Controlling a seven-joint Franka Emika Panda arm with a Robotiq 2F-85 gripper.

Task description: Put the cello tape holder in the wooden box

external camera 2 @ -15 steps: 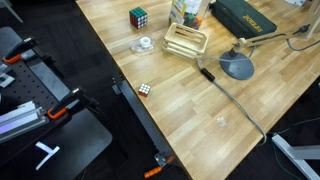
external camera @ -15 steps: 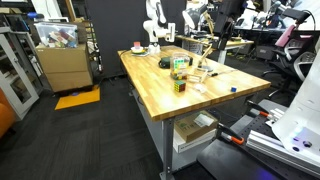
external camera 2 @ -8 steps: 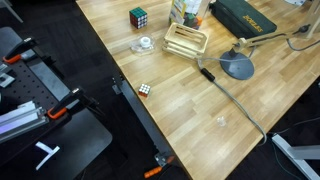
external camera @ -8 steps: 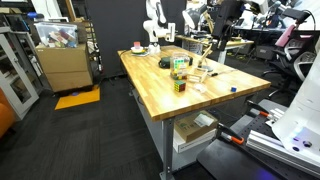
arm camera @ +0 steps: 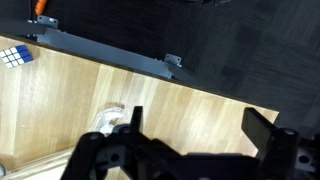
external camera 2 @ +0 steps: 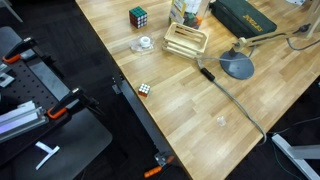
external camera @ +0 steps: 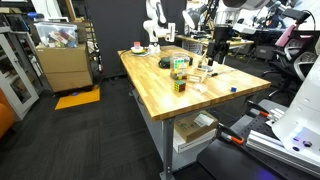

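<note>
Since a second ago the arm has swung into fuller sight in an exterior view, and the pincer [external camera: 222,48] now hangs high above the robot's side of the table [external camera: 150,95]; nothing lying on the wood has shifted.

Seen from above, left to right: the puzzle cube [external camera 2: 139,16], the cello tape holder [external camera 2: 144,45] at its six o'clock, and a small cube [external camera 2: 145,89] farther along the same line. Next comes the wooden box [external camera 2: 186,41], just beside the holder at its three o'clock and seemingly empty. At the box's four o'clock stands the lamp [external camera 2: 238,67].

In the wrist view the pincer's jaws stand wide apart with nothing between them. The holder shows pale at about nine o'clock of the gap, partly hidden behind one finger.

By my reading this is the approach, before any grasp. The next move calls for sliding the pincer toward that nine o'clock side until the holder sits in the gap, then coming down and closing. After that only a short lift over the box's low wall is needed.

The table's edge runs off the holder's nine o'clock side, near but with bare wood between. The tight spot is the narrow strip between holder and box, where a finger could catch the wall. Open room lies at the holder's six o'clock
</note>
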